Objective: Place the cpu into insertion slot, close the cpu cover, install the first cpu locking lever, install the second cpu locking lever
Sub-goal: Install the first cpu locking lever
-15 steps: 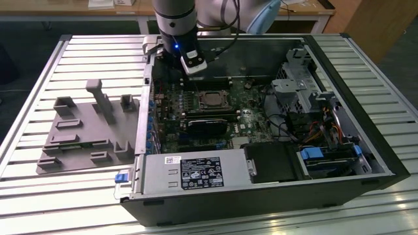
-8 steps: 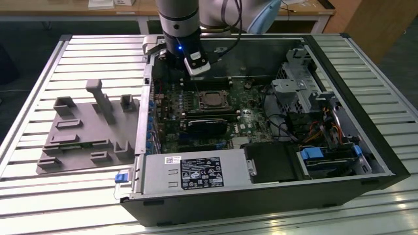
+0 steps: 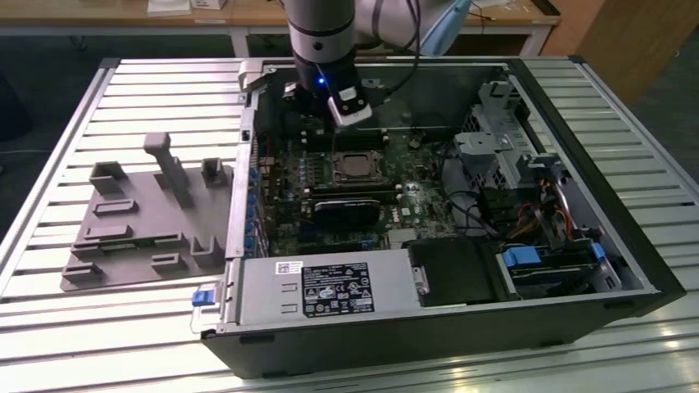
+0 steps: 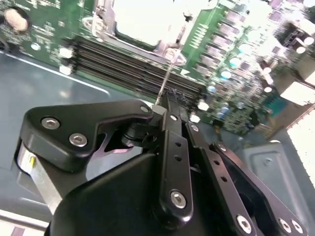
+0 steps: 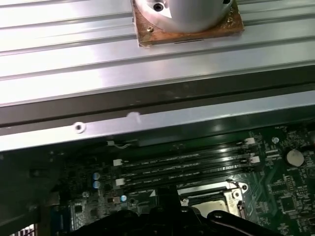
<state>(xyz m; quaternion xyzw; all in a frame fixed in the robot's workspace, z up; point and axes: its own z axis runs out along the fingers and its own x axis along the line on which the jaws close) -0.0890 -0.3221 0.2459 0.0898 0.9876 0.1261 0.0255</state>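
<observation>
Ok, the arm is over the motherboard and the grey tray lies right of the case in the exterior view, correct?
No: the grey tray lies on the exterior view's left of the case, on the slatted table. The arm is over the motherboard, as the exterior view shows.

Exterior view: off the arm, high, angled down. It takes in the whole open computer case (image 3: pixel 437 327) lying on the slatted table (image 3: pixel 65 327) from mid distance. The arm (image 3: pixel 322 41) comes in from the far edge.

Second wrist view: very near and tilted, sitting just behind the gripper (image 4: pixel 165 105). It looks along the black linkage down onto the motherboard (image 4: pixel 236 59).

First wrist view: looks across the board to the case wall (image 5: pixel 147 123), with table slats and a round metal mount (image 5: pixel 184 14) beyond.

All three views share the insertion slot (image 3: pixel 355 166). Both wrist views share the memory slots (image 4: pixel 133 64) beside it.
</observation>
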